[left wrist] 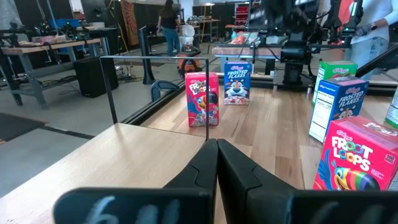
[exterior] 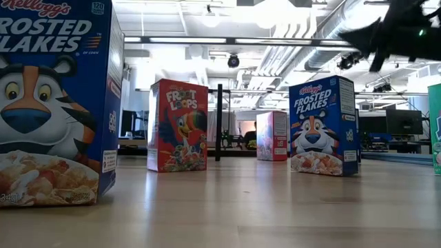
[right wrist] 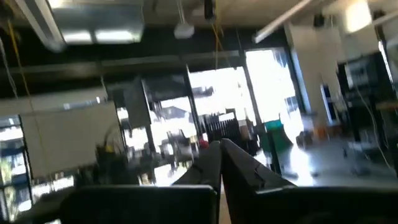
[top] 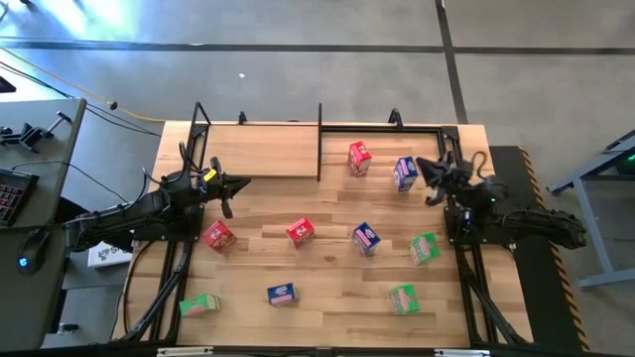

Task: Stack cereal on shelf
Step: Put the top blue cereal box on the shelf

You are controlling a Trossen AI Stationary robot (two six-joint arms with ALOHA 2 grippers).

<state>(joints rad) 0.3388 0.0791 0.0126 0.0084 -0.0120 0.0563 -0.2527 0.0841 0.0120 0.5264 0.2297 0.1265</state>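
Observation:
Several small cereal boxes stand scattered on the wood tabletop: red ones (top: 359, 157) (top: 300, 231) (top: 217, 235), blue ones (top: 404, 172) (top: 366, 238) (top: 282, 294), green ones (top: 425, 248) (top: 403, 297) (top: 199, 304). The light-wood shelf (top: 258, 151) with its black divider (top: 319, 144) lies at the table's far left and holds no box. My left gripper (top: 238, 184) (left wrist: 217, 149) is shut, hovering at the shelf's near edge. My right gripper (top: 421, 167) (right wrist: 220, 149) is shut and raised, tipped upward beside the far blue box.
The black frame posts (top: 198, 114) and rail (top: 397, 126) run along the table's far edge. A desk with a keyboard (top: 10, 193) stands left of the table. People move in the room beyond (left wrist: 168, 22). The low view shows my right arm (exterior: 396, 27) high above the boxes.

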